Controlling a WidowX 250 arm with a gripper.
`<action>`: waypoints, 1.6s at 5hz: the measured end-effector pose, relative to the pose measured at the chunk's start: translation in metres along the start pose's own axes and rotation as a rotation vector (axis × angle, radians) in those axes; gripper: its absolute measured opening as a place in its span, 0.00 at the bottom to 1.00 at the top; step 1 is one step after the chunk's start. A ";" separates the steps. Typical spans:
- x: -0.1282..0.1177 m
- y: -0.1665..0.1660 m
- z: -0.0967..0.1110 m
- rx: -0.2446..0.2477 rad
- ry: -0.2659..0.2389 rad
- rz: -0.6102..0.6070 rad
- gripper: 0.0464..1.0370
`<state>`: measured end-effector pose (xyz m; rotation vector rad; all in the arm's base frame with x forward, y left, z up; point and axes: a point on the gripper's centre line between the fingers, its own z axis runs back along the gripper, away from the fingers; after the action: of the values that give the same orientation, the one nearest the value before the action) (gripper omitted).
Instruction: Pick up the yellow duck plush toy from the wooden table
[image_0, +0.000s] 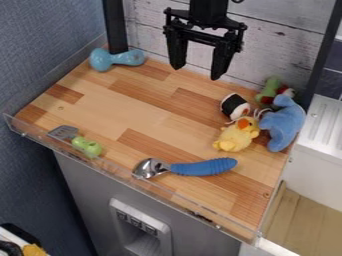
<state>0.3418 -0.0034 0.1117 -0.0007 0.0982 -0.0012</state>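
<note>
Black and wide open, the empty claw hangs high, behind the duck on the counter. By the duck are sushi, a blue toy and a spoon. Slow, soft moves seem best.

Over on the countertop, as the camera sees it, the dumbbell sits back left, and straight ahead of it, at front left, there's the spatula by the edge guard. Front and centre lies the spoon, bowl left, handle right. Behind that handle comes the toy duck, with the toy sushi roll behind it, a stuffed animal just right, and a soft toy rearmost in the group.
</note>
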 end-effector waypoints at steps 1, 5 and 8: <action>0.005 -0.006 -0.004 -0.012 0.026 0.131 0.96; 0.049 -0.051 0.003 -0.030 0.038 0.409 0.96; 0.050 -0.065 -0.059 -0.006 0.034 0.136 0.96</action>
<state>0.3857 -0.0681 0.0477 0.0002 0.1322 0.1346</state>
